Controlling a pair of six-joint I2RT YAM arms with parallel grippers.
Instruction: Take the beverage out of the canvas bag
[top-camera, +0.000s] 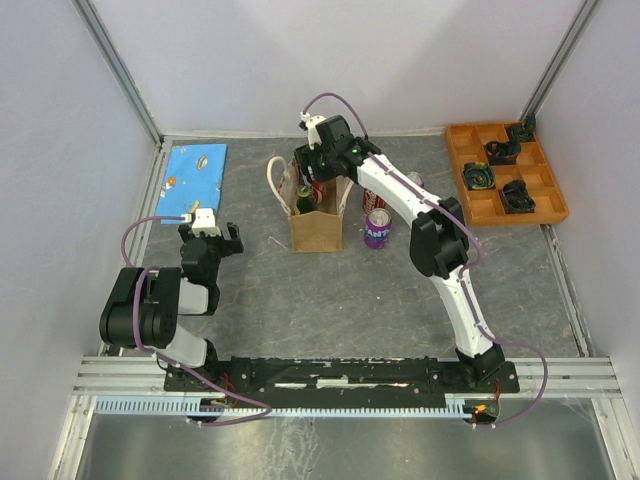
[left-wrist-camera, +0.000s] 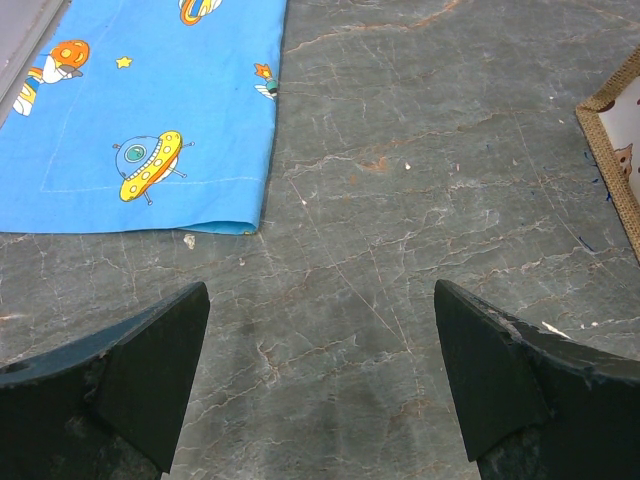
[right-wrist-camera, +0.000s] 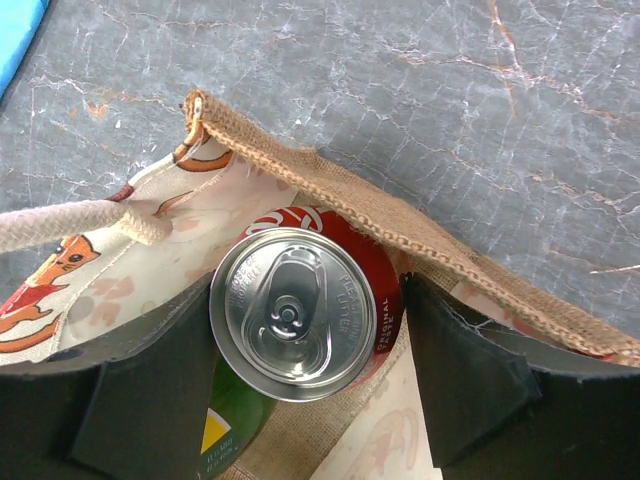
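**Right gripper on the can at the bag mouth: holds and blind spots**

1. The table (top-camera: 350, 290) carries all items. The right arm (top-camera: 445, 250) reaches far forward because the canvas bag (top-camera: 315, 228) stands upright near the middle of the far half. The left arm (top-camera: 160, 305) is folded back near its base and takes no part in the grasp.
2. An orange tray (top-camera: 545, 205) at the far right and a blue cloth (top-camera: 195, 170) at the far left lie well apart from the bag.
3. The right gripper (right-wrist-camera: 305, 390) is lowered into the bag mouth from above. Its jaws pinch a red can (right-wrist-camera: 300, 310), one finger pressed on each side. The can is upright, still inside the bag against the burlap rim (right-wrist-camera: 400, 230). Judgement: a straight vertical lift clears the rim.
4. The left gripper (left-wrist-camera: 320, 380) hangs over bare table with its jaws spread wide, holding nothing.
5. A purple can (top-camera: 377, 228) stands just beside the bag, outside it.

**Not readable**
- The can's body and base are hidden by the lining.
- A green container (right-wrist-camera: 225, 430) beside the can is cut off by the left finger, so its type is unclear.
- A white handle (right-wrist-camera: 60, 225) runs out of the wrist view.
- The tray contents are too small to identify.
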